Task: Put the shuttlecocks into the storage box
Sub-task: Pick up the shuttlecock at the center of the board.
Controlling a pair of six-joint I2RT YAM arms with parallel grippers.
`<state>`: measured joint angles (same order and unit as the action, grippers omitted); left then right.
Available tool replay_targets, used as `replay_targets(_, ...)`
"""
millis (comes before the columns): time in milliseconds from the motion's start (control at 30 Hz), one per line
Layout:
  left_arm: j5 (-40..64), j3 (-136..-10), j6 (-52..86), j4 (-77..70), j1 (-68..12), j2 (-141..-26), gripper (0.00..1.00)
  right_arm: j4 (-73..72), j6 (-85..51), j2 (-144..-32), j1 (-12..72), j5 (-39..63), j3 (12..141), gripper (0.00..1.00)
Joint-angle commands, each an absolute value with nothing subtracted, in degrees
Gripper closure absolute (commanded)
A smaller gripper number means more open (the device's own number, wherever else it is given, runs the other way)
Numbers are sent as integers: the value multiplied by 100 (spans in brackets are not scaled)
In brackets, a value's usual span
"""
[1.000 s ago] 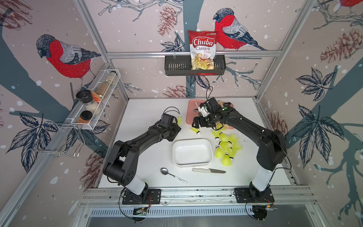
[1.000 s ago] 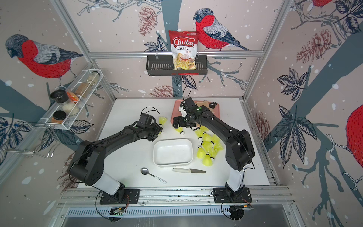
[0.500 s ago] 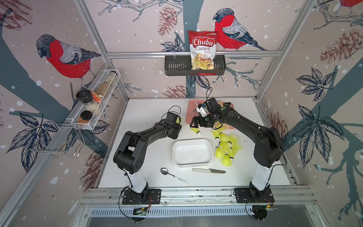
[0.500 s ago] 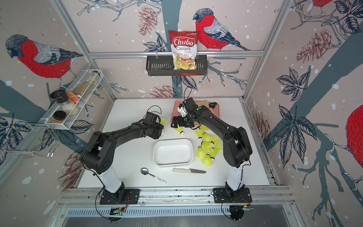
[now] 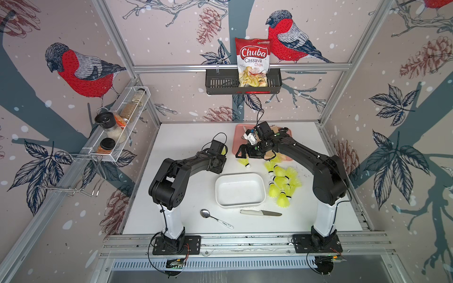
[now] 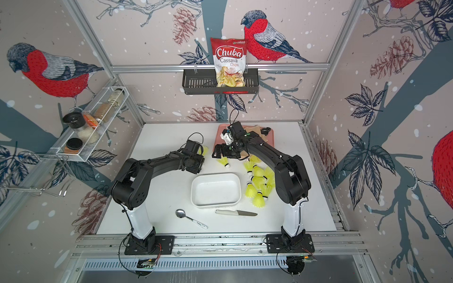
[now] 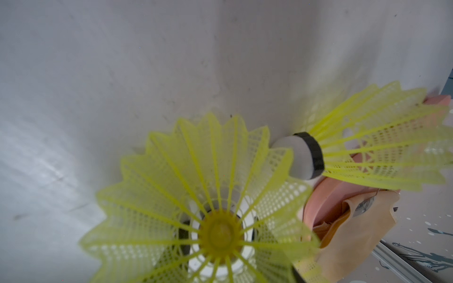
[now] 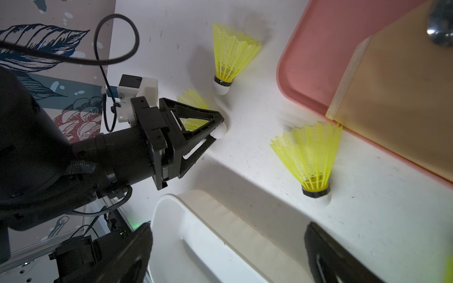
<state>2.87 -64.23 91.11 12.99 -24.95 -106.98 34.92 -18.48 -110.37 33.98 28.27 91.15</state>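
**Featherlight Shuttlecocks: Take Them by the Cork**

The left tool (image 8: 218, 129) straddles one shuttlecock (image 8: 193, 103) at its white cork on the counter (image 5: 183, 137), near the pink tray (image 5: 237, 137). Whether it pinches yet, I cannot tell. The right tool (image 8: 228, 226) hangs wide open, empty. Most of the other shuttlecocks (image 5: 282, 181) lie heaped beside the storage box (image 5: 217, 190), which holds none. They look featherlight, with mesh skirts likely to flex. The firm cork seems the safest hold.

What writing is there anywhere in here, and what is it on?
"Chuba Cassava Chips": on the chips bag in the black basket.
Small print at the bag's top edge: too small to read.
Mark on the spoon handle: too small to read.
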Motion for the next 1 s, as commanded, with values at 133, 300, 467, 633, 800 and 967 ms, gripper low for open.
replay_targets(133,105,-6504,9003,1463,-2496,-10774,62,3340,-1993,-10992,3402,2896,8976,3)
replay_targets(300,98,-6513,8887,1459,-2496,-10819,65,3302,-2004,-10949,3402,2887,8887,3)
replay_targets(467,45,-6573,8693,1530,-2498,-10820,71,3278,-2036,-10894,3399,2848,8817,3)
replay_targets(633,-119,-6656,8371,1716,-2518,-10687,75,3287,-2086,-10802,3402,2740,8780,4)
replay_targets(800,-321,-6787,7653,2056,-2613,-10238,78,3332,-2205,-10461,3417,2558,8723,5)
replay_targets(967,-365,-7106,6480,2791,-2931,-9556,80,3275,-2533,-9828,3478,2336,8339,6)
